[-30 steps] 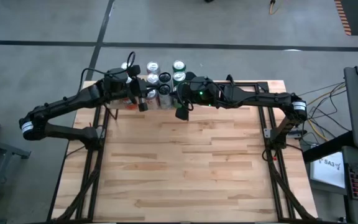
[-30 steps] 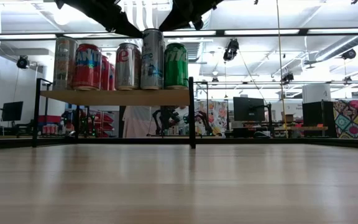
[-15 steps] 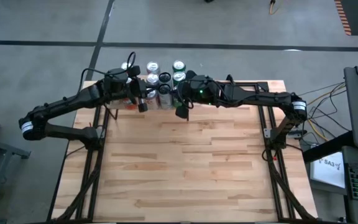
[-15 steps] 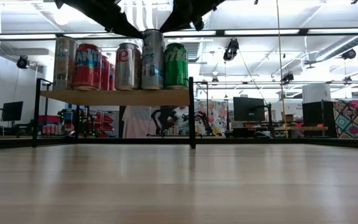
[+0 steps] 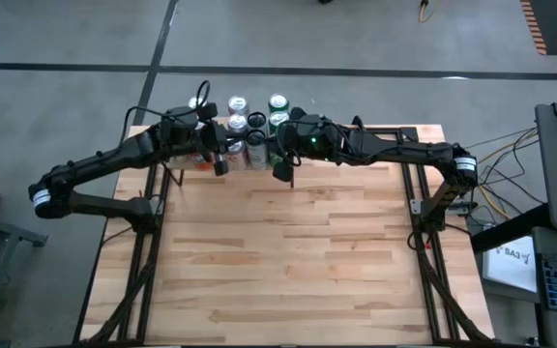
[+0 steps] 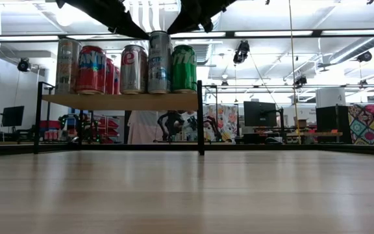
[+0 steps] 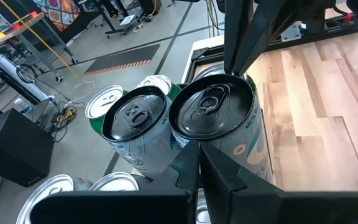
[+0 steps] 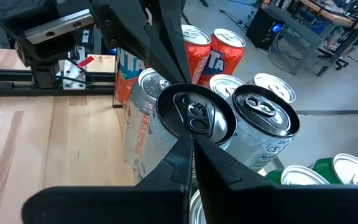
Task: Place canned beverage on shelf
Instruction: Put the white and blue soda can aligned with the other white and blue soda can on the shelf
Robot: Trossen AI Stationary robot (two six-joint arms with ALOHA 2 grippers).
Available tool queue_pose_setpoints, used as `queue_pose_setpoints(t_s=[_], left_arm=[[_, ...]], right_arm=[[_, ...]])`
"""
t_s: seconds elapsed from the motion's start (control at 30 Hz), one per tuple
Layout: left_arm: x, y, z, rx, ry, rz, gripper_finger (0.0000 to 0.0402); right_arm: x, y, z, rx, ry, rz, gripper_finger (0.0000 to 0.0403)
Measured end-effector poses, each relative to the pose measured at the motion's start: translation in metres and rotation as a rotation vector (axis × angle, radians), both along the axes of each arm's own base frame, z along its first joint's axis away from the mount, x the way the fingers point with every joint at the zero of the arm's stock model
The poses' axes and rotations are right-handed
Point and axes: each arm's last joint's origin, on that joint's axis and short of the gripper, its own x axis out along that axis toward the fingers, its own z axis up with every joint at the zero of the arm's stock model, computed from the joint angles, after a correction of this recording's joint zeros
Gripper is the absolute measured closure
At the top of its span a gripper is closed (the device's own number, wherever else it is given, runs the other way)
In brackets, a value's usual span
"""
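Note:
The shelf [image 6: 122, 101] is a light wood board on black posts at the table's far edge, and several cans stand on it. A tall silver can with a black top [image 6: 159, 62] stands upright near its front, also seen in the left wrist view [image 7: 213, 106] and the right wrist view [image 8: 194, 115]. My left gripper [image 7: 199, 152] and my right gripper [image 8: 191, 142] are both shut. They come at this can's top from opposite sides. In the high view they sit over the cans, the left gripper [image 5: 228, 147] and the right gripper [image 5: 277, 155]. My left gripper has its shut fingertips against the silver can's upper wall just under the rim [image 7: 199, 144], slanting down from the table's left. The can stands upright on the shelf. My right gripper has its shut fingertips against the opposite side under the rim [image 8: 191, 134], slanting down from the right.
A second black-topped can [image 7: 135, 118] stands close beside the silver one. Red cans [image 6: 91, 68], a silver can [image 6: 134, 68] and a green can [image 6: 184, 68] crowd the shelf. The plank tabletop [image 5: 288, 261] lies in front of the shelf.

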Motion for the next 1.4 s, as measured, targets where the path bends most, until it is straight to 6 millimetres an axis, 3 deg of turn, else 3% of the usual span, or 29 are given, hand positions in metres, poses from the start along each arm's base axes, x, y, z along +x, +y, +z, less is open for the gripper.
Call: queue_pose_setpoints(t_s=[0.7,1.07,1.4], left_arm=[[-0.010,-0.005,0.011,0.006,-0.055,0.012,0.0402],[-0.010,-0.024,0.010,-0.100,-0.082,-0.240,0.0402],[-0.003,-0.035,0.005,-0.094,-0.056,-0.206,0.0402]], right_arm=[[-0.005,0.003,0.010,0.001,-0.038,0.000,0.0394],[-0.003,0.015,0.010,0.012,-0.038,0.032,0.0394],[0.004,0.029,0.004,0.017,-0.025,0.073,0.0394]])
